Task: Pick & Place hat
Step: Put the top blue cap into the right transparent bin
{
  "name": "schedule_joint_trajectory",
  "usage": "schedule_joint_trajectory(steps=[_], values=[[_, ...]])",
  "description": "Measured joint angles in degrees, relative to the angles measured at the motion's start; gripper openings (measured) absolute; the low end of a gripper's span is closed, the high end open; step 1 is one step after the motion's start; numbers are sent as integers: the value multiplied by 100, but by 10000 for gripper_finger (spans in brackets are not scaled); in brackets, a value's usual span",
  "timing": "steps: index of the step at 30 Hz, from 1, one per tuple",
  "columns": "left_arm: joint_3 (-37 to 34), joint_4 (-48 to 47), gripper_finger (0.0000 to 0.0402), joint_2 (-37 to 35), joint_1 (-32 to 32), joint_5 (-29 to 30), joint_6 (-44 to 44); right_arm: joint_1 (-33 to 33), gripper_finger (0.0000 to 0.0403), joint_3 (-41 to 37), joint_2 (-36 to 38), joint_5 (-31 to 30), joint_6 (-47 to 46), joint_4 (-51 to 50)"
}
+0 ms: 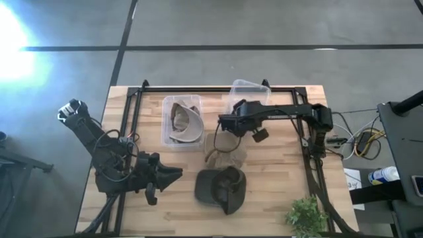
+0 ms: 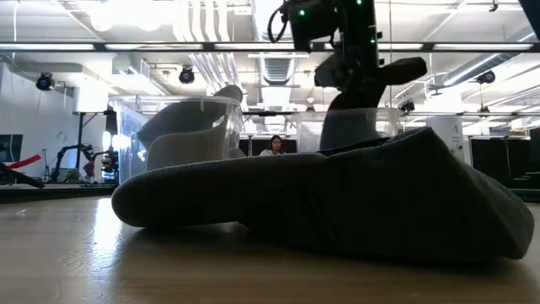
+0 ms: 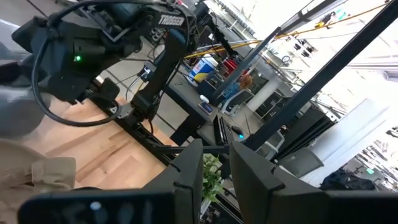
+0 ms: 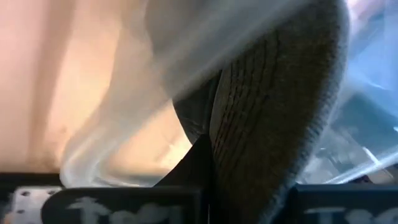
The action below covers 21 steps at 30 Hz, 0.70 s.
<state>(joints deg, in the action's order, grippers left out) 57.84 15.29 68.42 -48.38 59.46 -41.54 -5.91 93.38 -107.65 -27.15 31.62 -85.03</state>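
Observation:
A tan hat point(image 1: 225, 151) shows below my right gripper point(image 1: 221, 123), right of a clear bin point(image 1: 165, 125). In the low view a grey hat point(image 2: 354, 122) shows under the gripper point(image 2: 337, 63), with its lower part hidden. A pale hat lies in that bin. A dark grey hat point(image 1: 221, 188) lies flat on the table near the front; it fills the low view point(image 2: 337, 203). My left gripper point(image 1: 177, 174) waits open and empty at the front left, well above the table. My right gripper is shut on another grey hat; woven cloth with a curved edge point(image 4: 267, 118) runs down between its two fingers. The fingers slant down from the table's right side. The hat hangs below them. Whether its lower end rests on the table cannot be told.
A second clear bin point(image 1: 250, 89), its wall tilted, stands at the far edge behind the right arm. A small green plant point(image 1: 305, 215) stands at the front right corner. Black frame rails run along the table's left, right and far sides.

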Motion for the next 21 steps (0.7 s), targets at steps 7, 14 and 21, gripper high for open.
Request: schedule_joint_trajectory(steps=[7,14,21], values=[[-2,-92,73,0,2,2,-2,26,20,298,-90,180,-234,174],[-2,-131,73,0,53,2,29,26,86,302,122,220,-631,327],[-2,-130,73,-9,141,2,38,33,178,298,566,186,-920,301]])
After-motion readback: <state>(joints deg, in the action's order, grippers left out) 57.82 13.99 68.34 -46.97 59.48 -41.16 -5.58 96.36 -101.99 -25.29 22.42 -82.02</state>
